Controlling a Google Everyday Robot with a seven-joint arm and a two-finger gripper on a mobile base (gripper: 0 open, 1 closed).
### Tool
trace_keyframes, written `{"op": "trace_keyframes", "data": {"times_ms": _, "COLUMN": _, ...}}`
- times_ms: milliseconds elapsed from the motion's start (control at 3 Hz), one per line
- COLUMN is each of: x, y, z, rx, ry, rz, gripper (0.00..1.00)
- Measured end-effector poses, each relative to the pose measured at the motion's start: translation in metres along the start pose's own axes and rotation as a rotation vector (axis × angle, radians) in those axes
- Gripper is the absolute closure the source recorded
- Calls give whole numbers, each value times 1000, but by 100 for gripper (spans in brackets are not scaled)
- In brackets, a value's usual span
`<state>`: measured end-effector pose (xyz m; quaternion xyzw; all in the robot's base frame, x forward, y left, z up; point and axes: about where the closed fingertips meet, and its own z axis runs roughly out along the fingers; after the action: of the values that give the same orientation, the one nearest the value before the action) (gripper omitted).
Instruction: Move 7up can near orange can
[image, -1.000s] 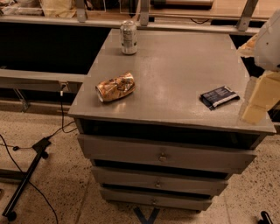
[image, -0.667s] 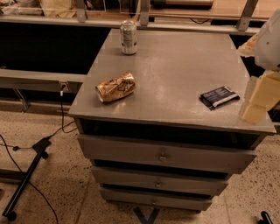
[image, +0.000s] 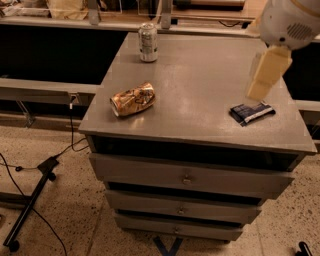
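The 7up can (image: 148, 42) stands upright at the far left of the grey cabinet top (image: 200, 80). The orange can (image: 132, 99), crushed, lies on its side near the front left edge, well in front of the 7up can. My gripper (image: 260, 87), cream-coloured under a white arm, hangs above the right side of the top, high above a flat dark-blue packet (image: 252, 112). It is far to the right of both cans and holds nothing that I can see.
The cabinet has three drawers (image: 187, 177) in front. A dark shelf with clutter (image: 65, 10) runs behind and to the left. A black stand and cables (image: 35, 190) lie on the speckled floor at the left.
My gripper has moved left and farther in over the cabinet top, from beside the right edge to above the blue packet. Both cans have stayed put.
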<state>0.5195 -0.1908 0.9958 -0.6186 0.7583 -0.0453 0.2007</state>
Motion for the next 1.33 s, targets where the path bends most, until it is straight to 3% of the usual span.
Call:
{"op": "trace_keyframes", "data": {"times_ms": 333, "x": -40, "y": -43, "z": 16, "rx": 18, "ry": -54, "rz": -39, "gripper": 0}}
{"op": "trace_keyframes", "data": {"times_ms": 667, "x": -79, "y": -65, "z": 30, "rx": 33, "ry": -78, "rz": -106, "gripper": 0}}
{"op": "trace_keyframes", "data": {"times_ms": 1333, "x": -84, "y": -67, "z": 34, "rx": 44, "ry": -99, "rz": -92, "gripper": 0}}
